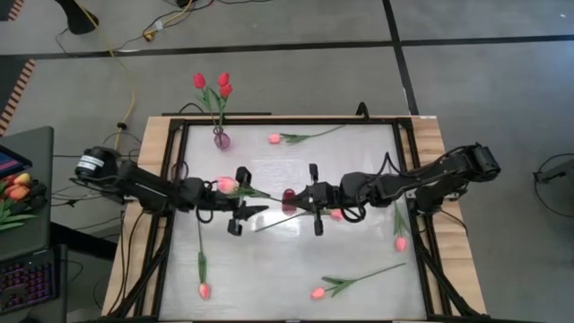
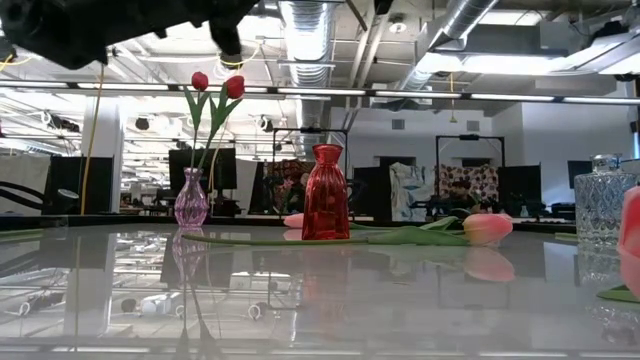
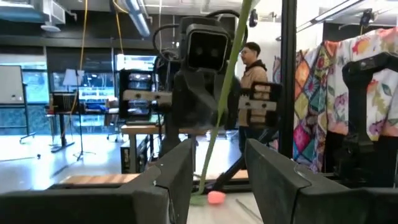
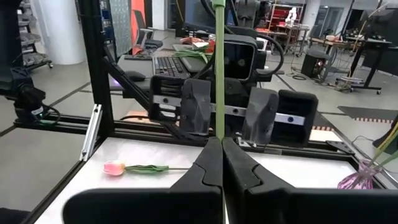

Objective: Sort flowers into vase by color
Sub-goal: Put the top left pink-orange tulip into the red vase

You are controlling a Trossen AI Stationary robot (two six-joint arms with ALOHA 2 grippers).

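Step in hand, as judged: a handover at frame centre in the high view. The right gripper (image 4: 221, 144) is clamped on a flower stem (image 4: 219, 74). The left gripper (image 3: 216, 163) stands open around the same stem and must close next. Behind, the red vase (image 2: 326, 192) looks empty. The purple vase (image 1: 221, 139), upper left, holds red flowers (image 1: 218, 85).

A lab: exposed ceiling ducts (image 2: 300, 25), monitors, cables and equipment racks around.
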